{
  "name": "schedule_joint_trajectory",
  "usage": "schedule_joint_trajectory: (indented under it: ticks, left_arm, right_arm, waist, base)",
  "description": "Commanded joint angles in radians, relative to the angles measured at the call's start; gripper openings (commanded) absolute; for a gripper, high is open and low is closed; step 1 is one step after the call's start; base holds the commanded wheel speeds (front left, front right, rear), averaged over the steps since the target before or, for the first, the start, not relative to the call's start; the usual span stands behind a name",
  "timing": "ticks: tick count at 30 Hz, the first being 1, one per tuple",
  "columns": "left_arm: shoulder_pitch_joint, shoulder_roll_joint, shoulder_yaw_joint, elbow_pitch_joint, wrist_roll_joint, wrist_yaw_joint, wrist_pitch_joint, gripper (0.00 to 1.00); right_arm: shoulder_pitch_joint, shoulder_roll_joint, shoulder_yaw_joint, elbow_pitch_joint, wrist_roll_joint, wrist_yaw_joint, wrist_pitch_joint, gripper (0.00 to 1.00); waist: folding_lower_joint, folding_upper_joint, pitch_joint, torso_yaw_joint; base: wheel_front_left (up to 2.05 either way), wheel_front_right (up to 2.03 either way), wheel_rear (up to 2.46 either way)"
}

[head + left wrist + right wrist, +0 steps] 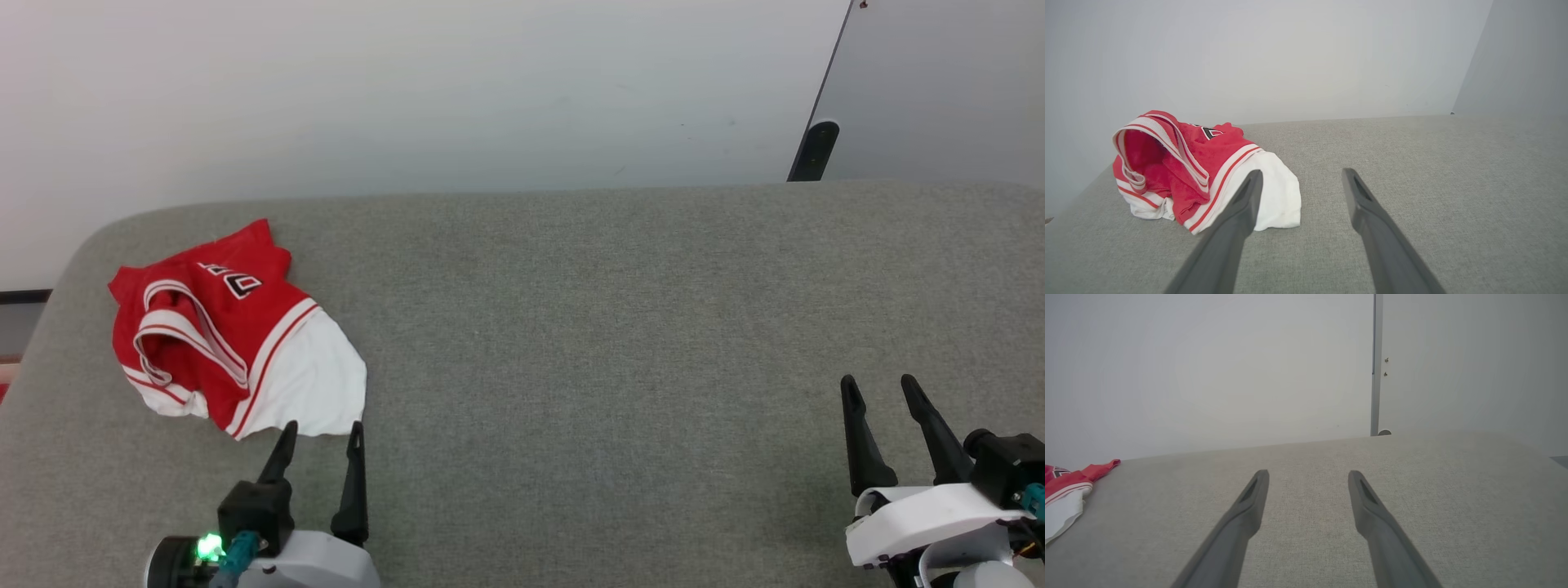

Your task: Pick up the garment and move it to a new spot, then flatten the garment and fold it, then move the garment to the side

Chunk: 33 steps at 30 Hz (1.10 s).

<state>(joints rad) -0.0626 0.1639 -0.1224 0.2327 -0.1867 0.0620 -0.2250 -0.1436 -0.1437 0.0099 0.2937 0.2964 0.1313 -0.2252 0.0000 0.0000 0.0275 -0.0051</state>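
The garment [233, 335], a red jersey with white sleeves and striped trim, lies crumpled at the far left of the grey surface [612, 327]. Its white sleeve points toward me. My left gripper [322, 431] stands open just short of that sleeve's near edge, nothing between its fingers. In the left wrist view the garment [1200, 171] lies ahead and to the left of the left gripper [1300, 175]. My right gripper [880, 385] is open at the lower right, far from the cloth. The right wrist view catches the garment [1065, 490] at its left edge, well left of the right gripper [1308, 475].
A pale wall runs behind the grey surface. A dark door stop [815, 151] and a door edge stand at the back right. The surface's rounded left corner [73, 245] lies close to the garment.
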Motion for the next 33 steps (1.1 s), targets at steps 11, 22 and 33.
schedule_joint_trajectory:
  ticks: [11,22,33]
  left_arm:
    - [-0.012,-0.004,0.012,0.014,0.071,-0.001,-0.026,1.00]
    - [-0.007,-0.005,0.018,0.022,0.120,-0.016,-0.040,1.00]
    - [0.004,-0.012,0.034,0.031,0.114,-0.030,-0.040,1.00]
  right_arm:
    - [0.007,0.008,-0.011,0.015,-0.046,-0.001,-0.026,1.00]
    - [0.022,0.009,-0.007,0.017,-0.054,-0.001,-0.041,1.00]
    - [0.030,0.017,-0.015,0.016,-0.036,-0.001,-0.041,1.00]
  waist:
    - [0.0000,0.0000,0.001,0.003]
    - [0.0000,0.0000,-0.008,0.000]
    - [0.0000,0.0000,-0.014,-0.001]
  base:
    - [0.00,0.00,0.00]
    - [0.00,0.00,0.00]
    - [0.00,0.00,0.00]
